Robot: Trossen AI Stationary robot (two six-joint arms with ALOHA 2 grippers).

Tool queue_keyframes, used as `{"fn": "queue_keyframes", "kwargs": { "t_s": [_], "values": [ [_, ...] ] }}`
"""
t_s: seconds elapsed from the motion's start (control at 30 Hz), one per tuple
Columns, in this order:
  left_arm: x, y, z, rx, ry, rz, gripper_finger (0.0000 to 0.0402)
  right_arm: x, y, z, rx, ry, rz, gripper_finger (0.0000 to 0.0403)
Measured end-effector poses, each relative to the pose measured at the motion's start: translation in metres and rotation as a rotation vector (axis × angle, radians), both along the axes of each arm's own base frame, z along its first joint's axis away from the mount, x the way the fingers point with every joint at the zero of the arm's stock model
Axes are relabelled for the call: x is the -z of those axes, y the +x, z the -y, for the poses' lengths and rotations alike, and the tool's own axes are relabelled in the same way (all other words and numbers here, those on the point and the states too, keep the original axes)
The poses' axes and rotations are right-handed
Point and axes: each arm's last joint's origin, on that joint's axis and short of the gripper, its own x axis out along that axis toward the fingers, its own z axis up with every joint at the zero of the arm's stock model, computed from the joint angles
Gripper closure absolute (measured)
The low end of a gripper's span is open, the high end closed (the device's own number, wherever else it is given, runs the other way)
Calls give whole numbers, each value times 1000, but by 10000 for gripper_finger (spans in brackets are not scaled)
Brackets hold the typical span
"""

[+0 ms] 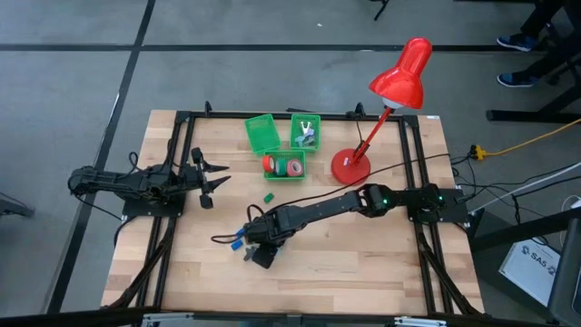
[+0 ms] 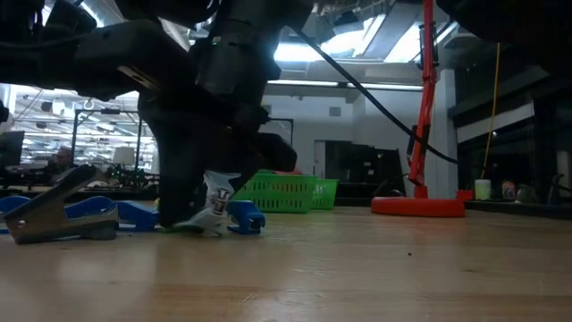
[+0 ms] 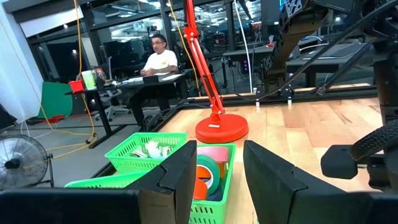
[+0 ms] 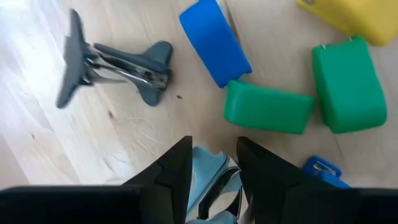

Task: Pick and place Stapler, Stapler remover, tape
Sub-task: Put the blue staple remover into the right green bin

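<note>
Red lamp (image 1: 399, 86), green baskets (image 1: 261, 133), blue stapler (image 4: 214, 42), pale wooden table (image 1: 363, 263).

Three baskets (image 1: 261, 133) clustered at upper centre of the counter (image 1: 363, 263) in the high view: one at upper left, one at upper right holding stapler removers (image 1: 307, 134), one below holding the tape (image 1: 283, 165). Lamp base (image 1: 350, 165) just right of them. One small piece (image 1: 269, 196) alone below the baskets. Lower centre, staplers (image 1: 238, 242) grouped beside the right gripper (image 1: 259, 252), with what may be a stapler remover (image 4: 211, 180) between its jaws. Left gripper (image 1: 211, 181) at left, apart from everything.
</note>
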Motion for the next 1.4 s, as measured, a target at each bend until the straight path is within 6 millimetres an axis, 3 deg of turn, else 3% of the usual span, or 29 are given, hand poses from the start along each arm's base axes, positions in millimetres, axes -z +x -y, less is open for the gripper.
{"fn": "queue_keyframes", "kwargs": {
  "t_s": [0.23,0.5,0.67,1.4],
  "values": [
    [0,0,0,0,0,0,274,-1,2,-1,-1,5,24,301],
    [0,0,0,0,0,0,274,-1,2,0,17,6,17,285],
    [0,0,0,0,0,0,274,-1,3,1,-17,-69,49,302],
    [0,0,0,0,0,0,274,-2,6,-1,30,-86,88,290]
  ]
}}
